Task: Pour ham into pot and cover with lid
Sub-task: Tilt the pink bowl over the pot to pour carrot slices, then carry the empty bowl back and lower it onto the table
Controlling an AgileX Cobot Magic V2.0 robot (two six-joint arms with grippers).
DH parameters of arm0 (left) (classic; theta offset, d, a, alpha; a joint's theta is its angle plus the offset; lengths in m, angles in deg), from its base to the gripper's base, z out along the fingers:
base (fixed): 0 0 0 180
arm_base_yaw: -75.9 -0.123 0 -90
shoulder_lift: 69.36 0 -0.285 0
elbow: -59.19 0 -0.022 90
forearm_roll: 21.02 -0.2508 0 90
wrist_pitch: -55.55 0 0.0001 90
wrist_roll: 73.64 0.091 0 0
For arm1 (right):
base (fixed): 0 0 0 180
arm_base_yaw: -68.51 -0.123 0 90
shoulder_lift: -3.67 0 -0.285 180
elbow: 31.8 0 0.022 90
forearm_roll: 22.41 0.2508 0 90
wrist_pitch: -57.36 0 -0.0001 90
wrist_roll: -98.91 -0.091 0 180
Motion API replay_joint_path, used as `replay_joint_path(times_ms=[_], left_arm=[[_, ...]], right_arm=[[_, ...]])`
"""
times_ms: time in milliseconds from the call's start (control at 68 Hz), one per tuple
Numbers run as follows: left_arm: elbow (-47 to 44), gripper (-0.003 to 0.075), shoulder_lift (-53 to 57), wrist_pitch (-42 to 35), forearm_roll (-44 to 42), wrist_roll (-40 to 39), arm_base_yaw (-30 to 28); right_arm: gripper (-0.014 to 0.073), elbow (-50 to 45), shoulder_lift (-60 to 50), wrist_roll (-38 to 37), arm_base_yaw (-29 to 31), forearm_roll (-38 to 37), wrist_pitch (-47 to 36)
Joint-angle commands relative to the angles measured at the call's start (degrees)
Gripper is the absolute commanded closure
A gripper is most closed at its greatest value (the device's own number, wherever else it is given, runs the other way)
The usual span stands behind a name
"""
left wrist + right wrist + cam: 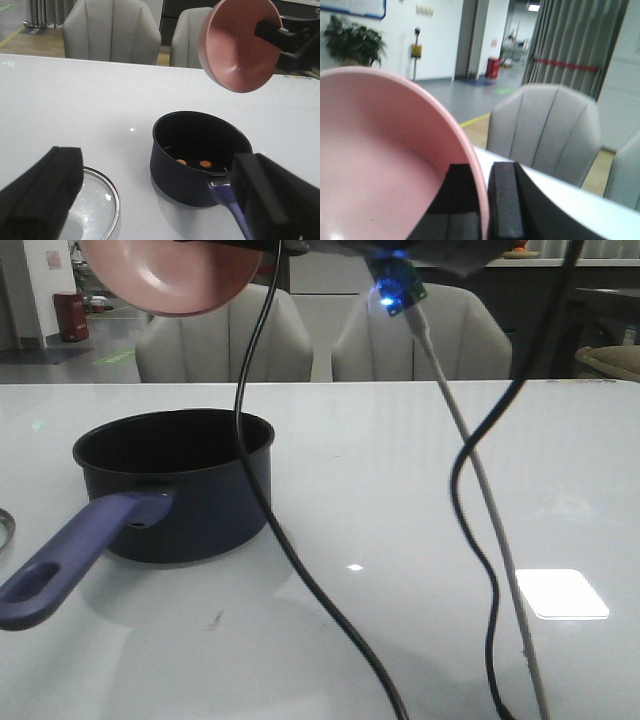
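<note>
Right jaws [482, 210] clamp pink bowl [235, 45] rim | left jaws [160, 200] apart | ham [205, 164] in pot [200, 150]

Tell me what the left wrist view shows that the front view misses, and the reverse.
Only the left wrist view shows the small pale orange ham bits on the pot floor, the pink bowl's empty inside, the right gripper clamped on its rim, and the open left gripper over the glass lid. Only the front view shows the whole purple-blue handle and dangling cables. Both show the dark navy pot and tipped pink bowl above it.
</note>
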Motion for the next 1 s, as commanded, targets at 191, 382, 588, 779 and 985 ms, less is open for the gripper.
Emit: replay_joint_path(times_ms=[191, 382, 588, 779, 985], left_arm=[[1.6, 0.0082, -0.4, -4.5, 0.0, -0.2, 0.4], [1.6, 0.0082, -0.4, -4.5, 0.0, -0.2, 0.4], [1.6, 0.0082, -0.4, -4.5, 0.0, -0.2, 0.4], [1.6, 0.0082, -0.4, -4.5, 0.0, -0.2, 0.4], [1.6, 0.0082, -0.4, -4.5, 0.0, -0.2, 0.4]], right_arm=[[0.0459, 1.4, -12.3, -0.3, 3.3, 2.6, 21.7], [0.0459, 1.4, -16.4, -0.3, 10.7, 3.6, 37.8], [0.0459, 1.4, -17.5, -0.3, 19.9, 5.5, 50.6], [0.0459, 1.4, -17.2, -0.4, 28.8, 6.5, 59.3], [0.0459, 1.4, -13.1, -0.5, 34.9, 7.5, 64.5]])
